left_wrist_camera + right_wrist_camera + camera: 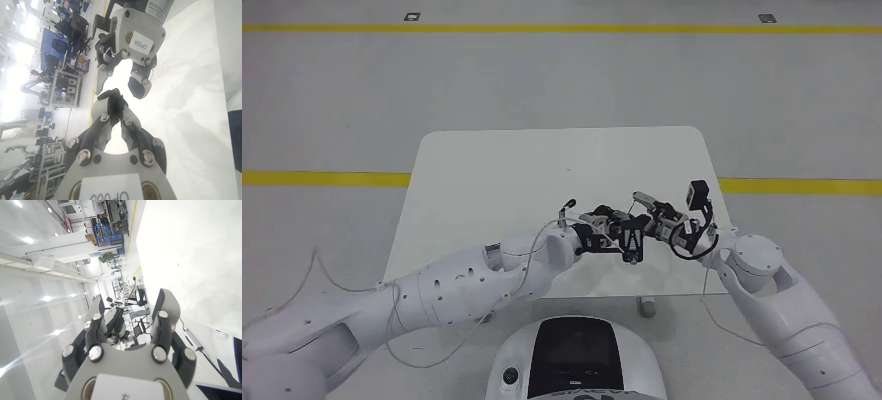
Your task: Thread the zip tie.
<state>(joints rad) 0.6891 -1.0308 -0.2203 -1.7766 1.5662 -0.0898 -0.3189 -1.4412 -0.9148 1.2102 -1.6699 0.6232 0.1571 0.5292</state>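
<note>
Wrist close-up: left gripper (pixel 113 99) jaws pinched together, dark scrap (pixel 112 92) at tips, hard to tell from pads (pixel 115 108). Right gripper (pixel 118 87) opposite, jaws wide; from above, tangled together over table (pixel 492 180).

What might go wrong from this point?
1. The left gripper is shut, its tips right at the fingers of the open right gripper; advancing or closing may knock them together.
2. Something dark shows between the left tips, too unclear to name; if held, a bump could drop it onto the table.
</note>
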